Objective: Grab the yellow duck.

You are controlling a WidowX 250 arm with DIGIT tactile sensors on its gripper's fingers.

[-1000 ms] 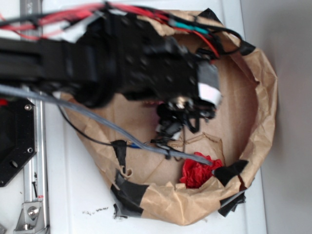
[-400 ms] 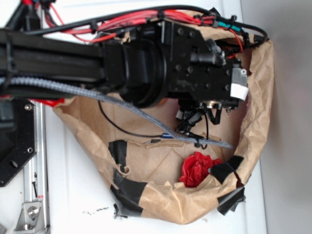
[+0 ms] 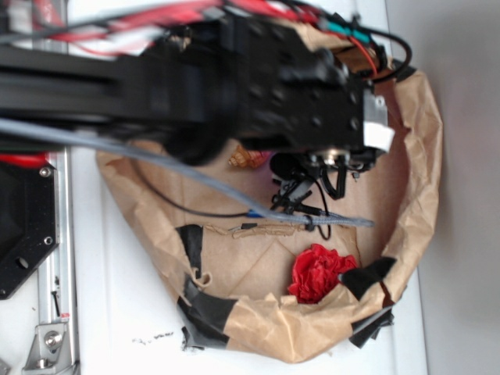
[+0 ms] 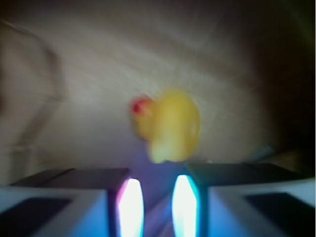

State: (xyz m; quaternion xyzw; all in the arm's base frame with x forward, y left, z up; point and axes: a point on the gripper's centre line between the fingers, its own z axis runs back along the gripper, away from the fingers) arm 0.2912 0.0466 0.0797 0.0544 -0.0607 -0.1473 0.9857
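- Exterior view, at nine o'clock: a metal rail (image 3: 53, 258) is seen beside the brown paper nest (image 3: 422, 156), patched with black tape (image 3: 205, 312); the black arm (image 3: 156, 86) is stretched across the nest from the left and is blurred.
- Toward the centre, a small orange-brown shape (image 3: 246, 159), possibly the seashell, is glimpsed just under the arm; the yellow duck itself is not made out in this view, being hidden by the arm or wrist.
- At five o'clock of the nest, the red fabric flower (image 3: 316, 272) is seen well apart from the gripper (image 3: 301, 187).
- Wrist view, left to right: the yellow duck (image 4: 170, 126) is shown on the paper floor at about twelve o'clock of the gripper (image 4: 154, 197), its red beak pointed to nine o'clock.
- The fingers (image 4: 131, 203) are held apart with a gap between them, and nothing is gripped.
- Progress is judged as early: the duck is lined up ahead but not yet enclosed; the approach, closing and lift are left.
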